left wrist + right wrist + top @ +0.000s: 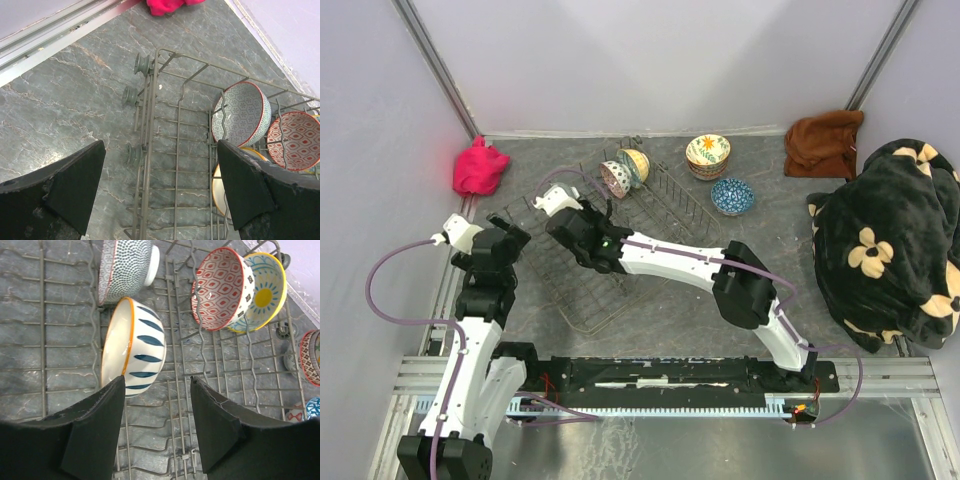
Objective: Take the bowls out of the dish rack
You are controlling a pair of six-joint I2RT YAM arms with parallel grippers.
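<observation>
Under the right arm [670,262], seen from above, much of the dish rack [665,205] is hidden; only two bowls show at its far end, a red-patterned bowl [616,179] and a yellow bowl [636,163]. The right wrist camera finds more: a blue-striped bowl [134,351] lying on its side between the tines, and a dotted bowl [125,265] cut off by the top edge. The right gripper [157,385] stands part open with only rack wire between its fingers [95,440], one finger just at the striped bowl's lower edge. The left gripper [160,145] hangs wide and empty over the rack's side rail. Off the rack, on the table [770,260], sit a stack of bowls [707,155] and a blue bowl [732,196].
</observation>
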